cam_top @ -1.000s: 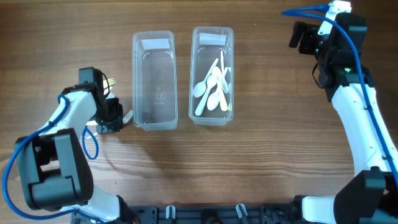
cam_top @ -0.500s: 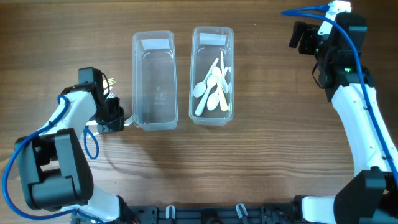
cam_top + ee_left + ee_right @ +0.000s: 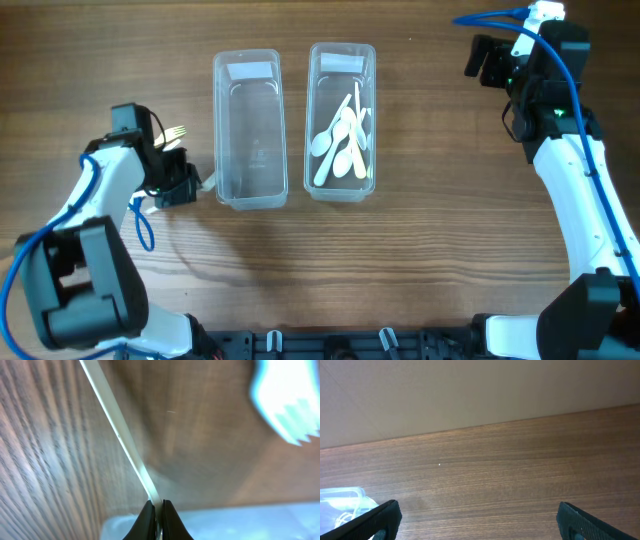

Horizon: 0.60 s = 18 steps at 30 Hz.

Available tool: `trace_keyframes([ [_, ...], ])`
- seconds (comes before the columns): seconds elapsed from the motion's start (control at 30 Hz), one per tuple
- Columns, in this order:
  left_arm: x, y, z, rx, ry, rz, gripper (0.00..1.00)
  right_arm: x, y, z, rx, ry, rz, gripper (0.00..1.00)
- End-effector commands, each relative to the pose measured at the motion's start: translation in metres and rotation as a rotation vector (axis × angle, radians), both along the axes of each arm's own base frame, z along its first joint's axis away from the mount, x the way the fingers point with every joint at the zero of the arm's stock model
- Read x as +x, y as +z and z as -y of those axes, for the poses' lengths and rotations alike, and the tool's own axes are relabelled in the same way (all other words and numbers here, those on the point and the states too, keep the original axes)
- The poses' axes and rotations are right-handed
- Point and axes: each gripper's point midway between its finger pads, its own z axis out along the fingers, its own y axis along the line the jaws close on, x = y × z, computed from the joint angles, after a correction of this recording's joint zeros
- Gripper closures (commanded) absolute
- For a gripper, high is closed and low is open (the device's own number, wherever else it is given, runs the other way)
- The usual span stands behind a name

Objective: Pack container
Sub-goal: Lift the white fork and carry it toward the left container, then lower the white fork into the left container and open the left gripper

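Note:
Two clear plastic containers stand side by side. The left container [image 3: 248, 195] is empty; the right container [image 3: 342, 55] holds several white plastic spoons [image 3: 342, 142]. My left gripper [image 3: 188, 186] [image 3: 157, 516] is at the left container's near left corner, shut on the thin handle of a white plastic utensil [image 3: 120, 440]. White fork tines [image 3: 175, 131] [image 3: 287, 402] show beside the left arm; I cannot tell if they belong to the held handle. My right gripper [image 3: 482, 60] [image 3: 480, 520] is open and empty at the far right, above bare table.
The wooden table [image 3: 400, 250] also carries other loose white utensils by my left gripper. The right container's corner [image 3: 340, 497] shows at the lower left of the right wrist view. Blue cables run along both arms.
My left arm has shifted slightly left and away from the front edge, with the utensil handle now clamped. The fork tines show more. The right arm has not moved.

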Motion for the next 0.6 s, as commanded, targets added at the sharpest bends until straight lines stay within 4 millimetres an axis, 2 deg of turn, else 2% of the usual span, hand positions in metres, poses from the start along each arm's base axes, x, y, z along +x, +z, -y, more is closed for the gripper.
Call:
trace_keyframes([
  [0.0, 0.018, 0.038, -0.013, 0.060, 0.014, 0.115, 0.96, -0.001, 0.008, 0.004, -0.014, -0.014, 0.017, 0.00],
  [0.27, 0.034, 0.085, -0.031, 0.191, -0.017, 0.263, 0.96, -0.001, 0.008, 0.004, -0.014, -0.014, 0.017, 0.00],
  [0.43, 0.051, 0.126, -0.040, 0.339, -0.232, 0.433, 0.96, -0.001, 0.008, 0.004, -0.014, -0.014, 0.017, 0.00],
  [0.57, 0.076, 0.171, -0.024, 0.424, -0.506, 0.694, 0.96, -0.001, 0.008, 0.004, -0.014, -0.014, 0.017, 0.00],
])
